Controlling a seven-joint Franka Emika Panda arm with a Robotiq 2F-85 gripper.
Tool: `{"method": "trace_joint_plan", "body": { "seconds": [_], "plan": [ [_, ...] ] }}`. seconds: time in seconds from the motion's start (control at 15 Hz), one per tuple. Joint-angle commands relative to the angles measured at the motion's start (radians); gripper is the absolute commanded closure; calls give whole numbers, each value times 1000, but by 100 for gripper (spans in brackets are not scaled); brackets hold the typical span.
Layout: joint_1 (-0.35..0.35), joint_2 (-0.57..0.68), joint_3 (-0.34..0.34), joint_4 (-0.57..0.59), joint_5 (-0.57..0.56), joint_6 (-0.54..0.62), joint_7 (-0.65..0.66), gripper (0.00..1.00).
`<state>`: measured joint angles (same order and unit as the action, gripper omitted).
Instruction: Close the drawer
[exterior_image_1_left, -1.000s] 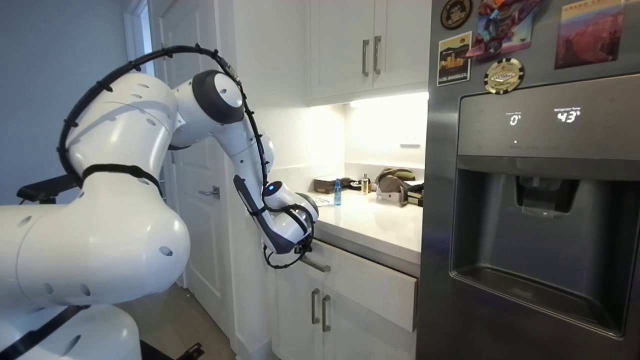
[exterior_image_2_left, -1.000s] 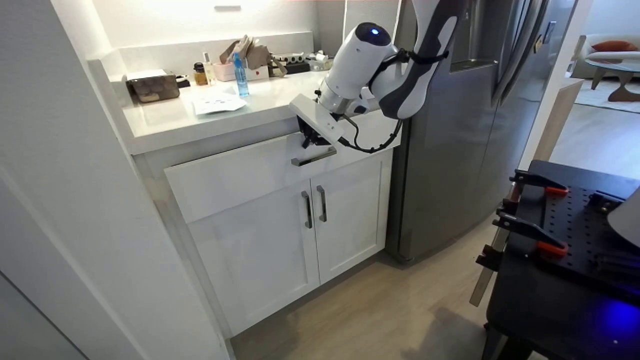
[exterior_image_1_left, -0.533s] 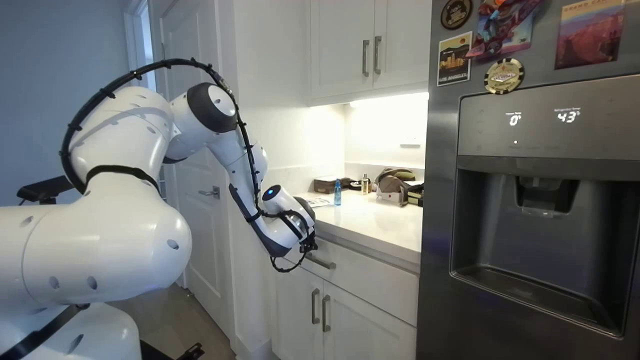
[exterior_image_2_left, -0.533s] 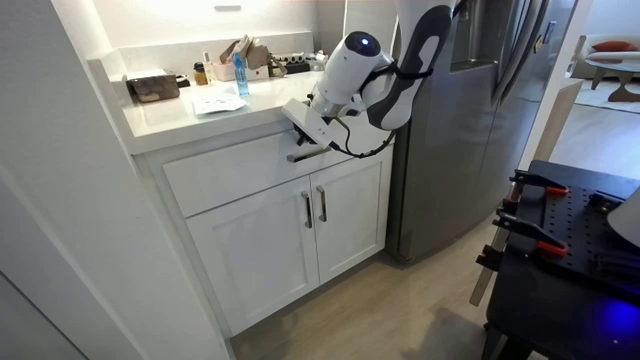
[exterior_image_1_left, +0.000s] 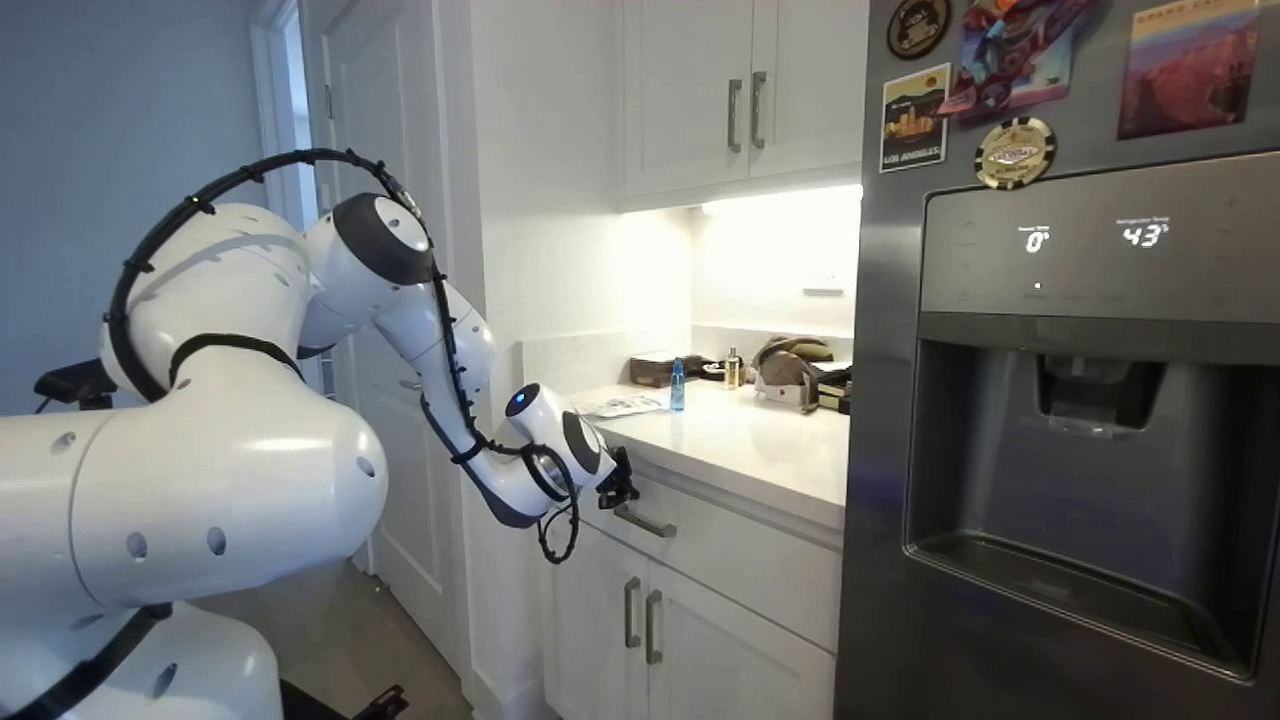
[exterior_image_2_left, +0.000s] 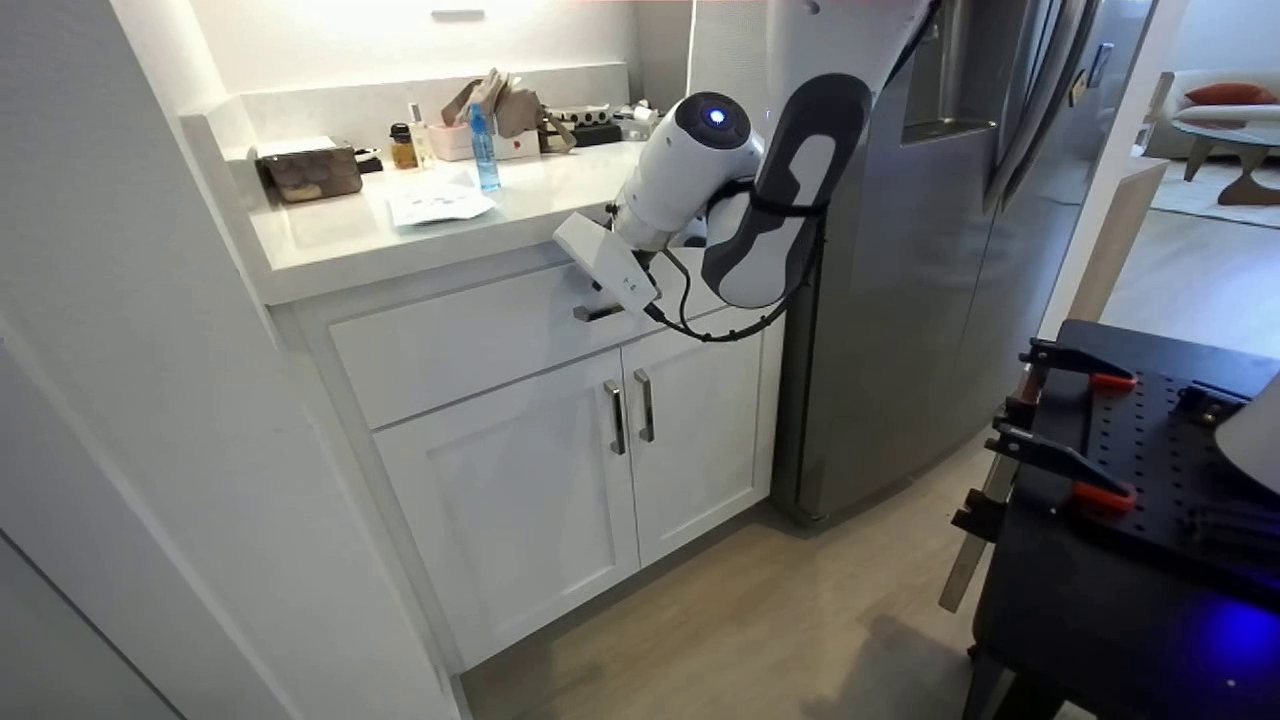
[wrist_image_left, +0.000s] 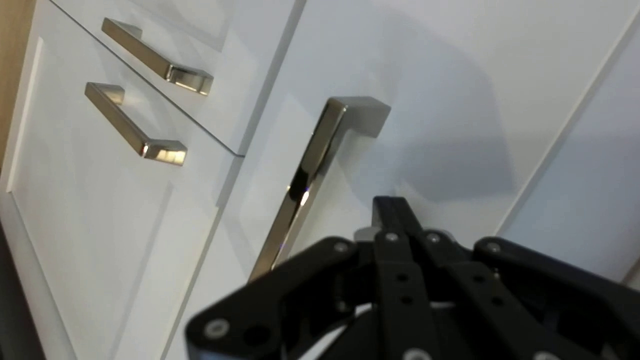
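Note:
The white drawer is pushed in under the counter. Its front lies about flush with the cabinet, and its inside is hidden. Its metal bar handle shows in all views, partly covered by my wrist in an exterior view. My gripper is shut, black fingertips together with nothing between them. The tips are at or very near the drawer front, beside the handle on its counter side; I cannot tell if they touch. The gripper also shows in an exterior view, just above the handle.
The white countertop overhangs the drawer, with a blue bottle and a paper on it. Cabinet doors with vertical handles are below. A grey fridge stands beside. A black table with clamps is at the robot's base.
The drawer front moved inward from sticking out a little to about flush, mostly in the earlier half second. The arm has since kept the gripper at about the same height, its wrist tilting.

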<state>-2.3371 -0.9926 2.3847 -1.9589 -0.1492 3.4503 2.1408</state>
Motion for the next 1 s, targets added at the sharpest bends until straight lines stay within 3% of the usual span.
{"method": "trace_joint_plan", "body": {
  "seconds": [0.0,0.33,0.4,0.67,0.93],
  "plan": [
    [-135,47,100,73,20,-46,-153,100],
    [-292,262,311,-17,-38,-131,-424,100],
    [-218,307,237,-92,-210,-135,-256,100],
    [-185,493,234,-315,-563,-100,-90,100],
    [-206,609,233,-514,-911,-51,84,100]
  ]
}}
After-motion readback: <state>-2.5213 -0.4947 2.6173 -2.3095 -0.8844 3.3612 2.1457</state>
